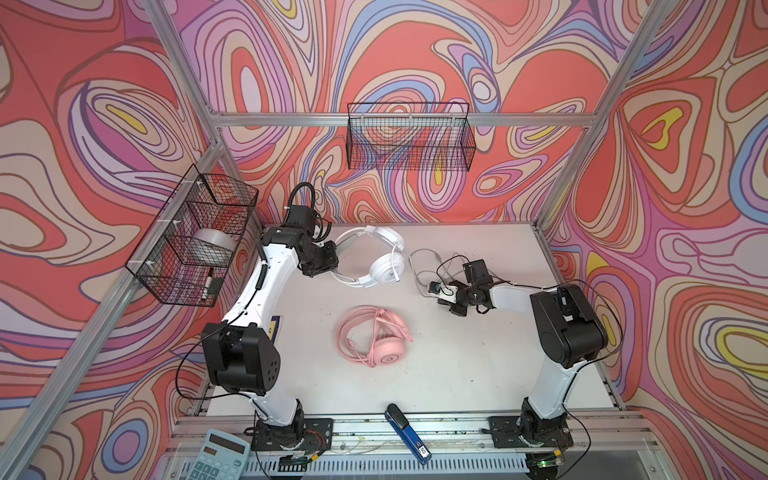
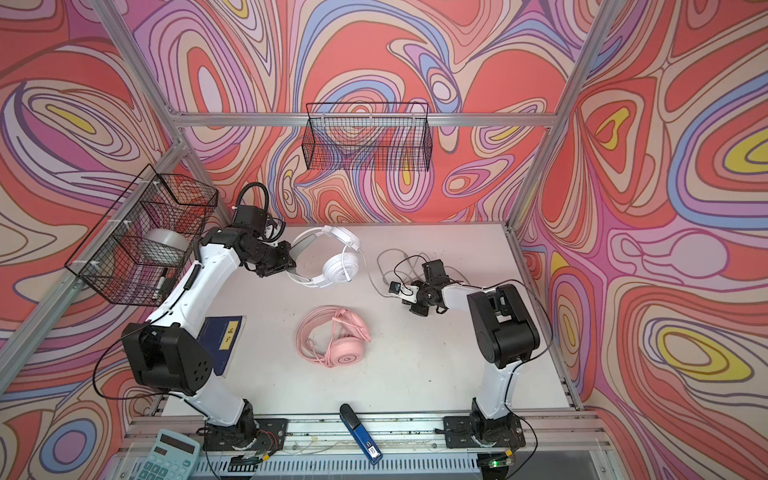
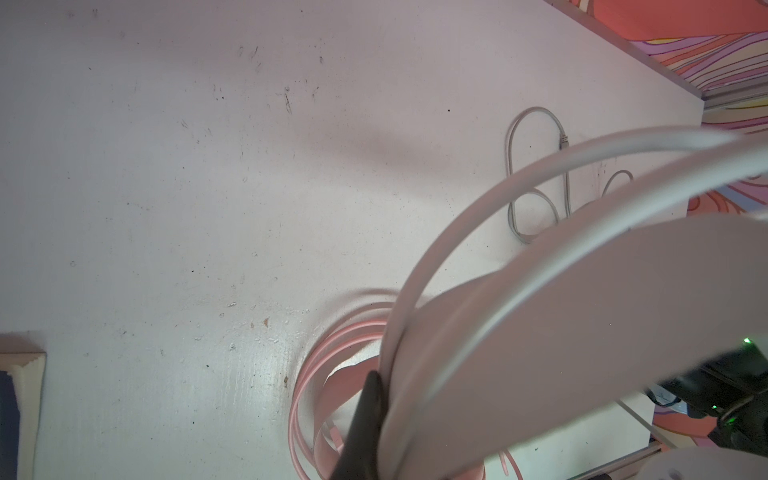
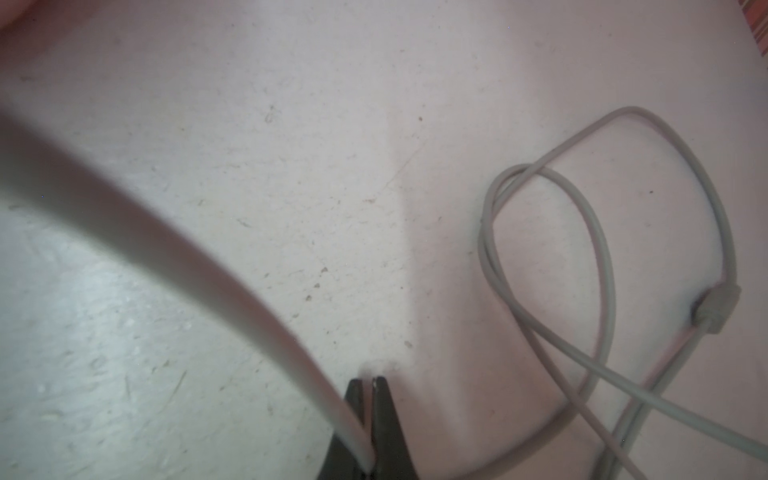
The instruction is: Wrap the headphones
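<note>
At the far side of the table [image 1: 478,361], the left gripper [image 1: 334,270] clamps the white headset [image 1: 388,266] by its stiff, springy headband while the right gripper [image 4: 370,399] pinches its light, limp grey cable [image 4: 606,257], likely the surest holds; the pink headset [image 1: 384,353] lies coiled mid-table.

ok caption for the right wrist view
Jaws shut on the thin grey headphone cable, loose loops on the white table

We see two pairs of headphones: the white headphones [image 1: 388,266] and the pink headphones [image 1: 376,338]. Each has one cable, so there are two: the grey cable [image 4: 166,232] and the pink cable [image 1: 340,332]. We count two robot arms [image 1: 266,286] [image 1: 511,297], two wire baskets [image 1: 409,158] [image 1: 166,286], one calculator [image 1: 220,457], one stapler [image 1: 407,434], one roll of tape [image 1: 214,245], one marker [image 1: 208,284] and one blue book [image 2: 222,340].
</note>
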You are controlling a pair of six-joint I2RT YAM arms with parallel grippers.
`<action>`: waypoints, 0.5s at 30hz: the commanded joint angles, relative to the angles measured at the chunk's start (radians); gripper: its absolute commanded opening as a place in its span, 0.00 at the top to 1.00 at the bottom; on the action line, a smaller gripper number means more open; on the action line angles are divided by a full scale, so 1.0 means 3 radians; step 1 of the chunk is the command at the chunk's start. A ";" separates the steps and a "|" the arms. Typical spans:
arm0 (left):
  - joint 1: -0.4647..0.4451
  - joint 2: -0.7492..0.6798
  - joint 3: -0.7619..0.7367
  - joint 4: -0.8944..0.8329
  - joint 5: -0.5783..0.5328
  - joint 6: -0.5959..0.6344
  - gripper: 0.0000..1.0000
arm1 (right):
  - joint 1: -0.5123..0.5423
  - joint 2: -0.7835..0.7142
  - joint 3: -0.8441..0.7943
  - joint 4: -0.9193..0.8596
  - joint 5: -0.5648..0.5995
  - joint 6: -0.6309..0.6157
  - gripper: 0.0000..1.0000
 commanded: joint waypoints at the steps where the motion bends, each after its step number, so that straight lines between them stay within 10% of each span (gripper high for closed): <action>1: -0.0028 0.0013 0.0038 0.0012 0.0023 -0.0086 1.00 | 0.0012 -0.0208 -0.0058 -0.0219 -0.0077 0.0129 1.00; 15: -0.0080 0.0037 -0.0005 -0.0021 -0.0355 -0.0276 1.00 | 0.0677 -0.1474 -0.0246 -0.1221 0.0501 0.0473 1.00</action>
